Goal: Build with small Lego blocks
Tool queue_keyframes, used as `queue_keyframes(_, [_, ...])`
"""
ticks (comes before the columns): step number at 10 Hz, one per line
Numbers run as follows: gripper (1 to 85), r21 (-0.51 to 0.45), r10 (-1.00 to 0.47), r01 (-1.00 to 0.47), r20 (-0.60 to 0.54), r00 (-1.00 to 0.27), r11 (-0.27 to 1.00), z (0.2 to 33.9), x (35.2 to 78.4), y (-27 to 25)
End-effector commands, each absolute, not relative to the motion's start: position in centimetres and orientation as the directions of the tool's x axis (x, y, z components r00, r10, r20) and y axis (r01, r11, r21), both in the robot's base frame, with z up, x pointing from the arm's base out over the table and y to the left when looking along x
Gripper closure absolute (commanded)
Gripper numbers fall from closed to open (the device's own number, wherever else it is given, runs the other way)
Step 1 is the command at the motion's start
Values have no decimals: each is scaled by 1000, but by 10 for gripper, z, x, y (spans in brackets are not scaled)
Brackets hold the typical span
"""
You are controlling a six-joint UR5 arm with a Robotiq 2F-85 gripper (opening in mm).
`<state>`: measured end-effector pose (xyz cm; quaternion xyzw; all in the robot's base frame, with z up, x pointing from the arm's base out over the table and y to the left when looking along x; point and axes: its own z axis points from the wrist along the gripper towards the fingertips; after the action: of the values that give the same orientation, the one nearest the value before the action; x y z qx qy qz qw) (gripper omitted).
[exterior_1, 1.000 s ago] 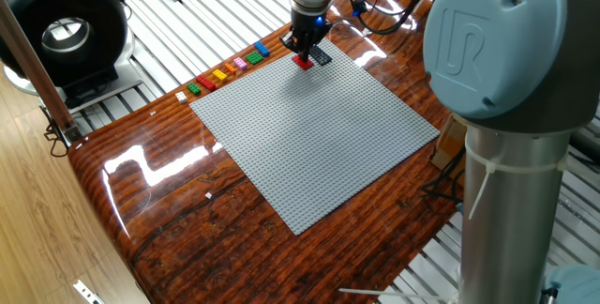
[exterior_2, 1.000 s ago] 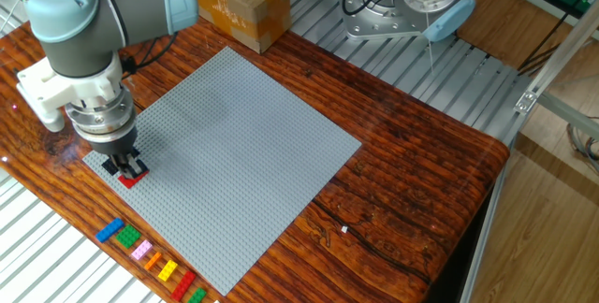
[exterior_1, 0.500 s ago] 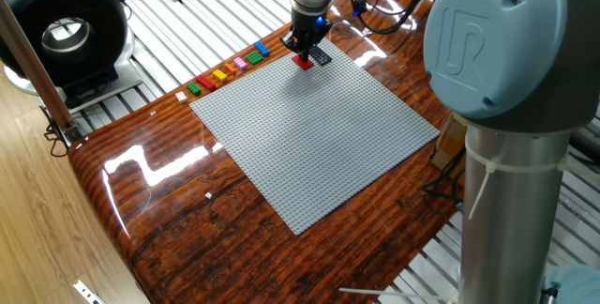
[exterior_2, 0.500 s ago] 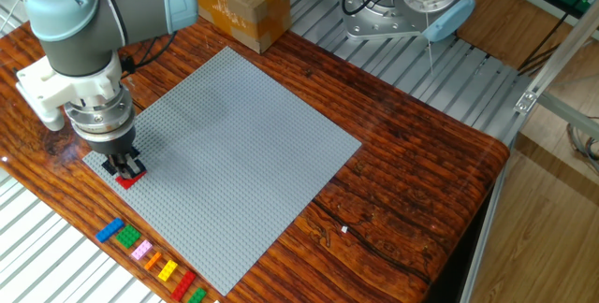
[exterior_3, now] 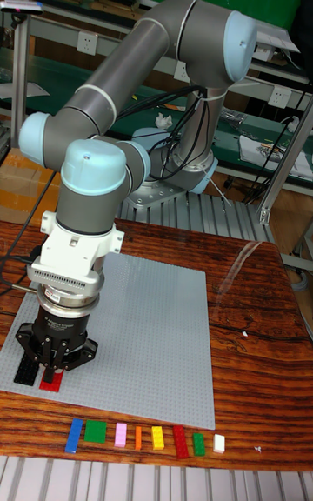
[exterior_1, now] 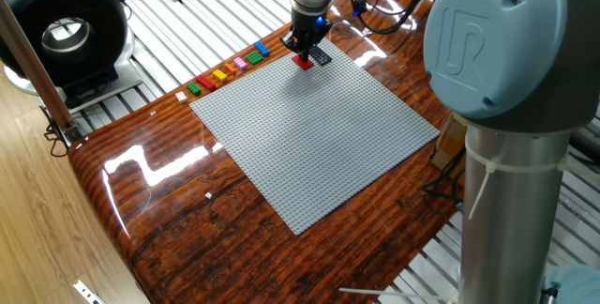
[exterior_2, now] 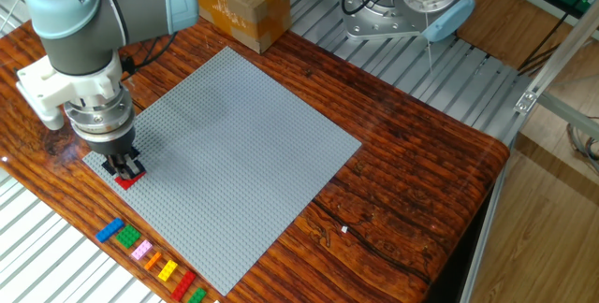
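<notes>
One fixed view: black two-finger gripper [exterior_1: 303,53] down on a small red Lego brick [exterior_1: 303,61], at the far corner of the large grey studded baseplate [exterior_1: 314,135].
Other fixed view: fingers closed, pressing on top of the red brick [exterior_2: 127,178]; loose coloured bricks [exterior_2: 150,258] lined up on the wooden table [exterior_2: 421,181].
Tall fixed view: red brick [exterior_3: 51,378] on the plate's near-left corner beside a black brick [exterior_3: 26,368].

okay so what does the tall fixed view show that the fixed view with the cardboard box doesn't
Only the tall fixed view shows a small white block ending the row of spare bricks, a flat black brick on the baseplate beside the red one, and the green wall behind the arm.

The view with the box shows the brown cardboard box past the plate's far corner and the wooden floor.

Both show the black two-finger gripper down over the flat red Lego brick near a corner of the large grey studded baseplate, and the row of small coloured Lego blocks off the plate's edge.
</notes>
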<state>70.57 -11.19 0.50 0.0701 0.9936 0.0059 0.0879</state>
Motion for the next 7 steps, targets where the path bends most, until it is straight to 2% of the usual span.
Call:
queue_keyframes(1, [847,56,154,146,-181,-971,988,7,709,-106])
queue_keyframes(7, [847,34,148,145,-127,-981,989,2,694,-110])
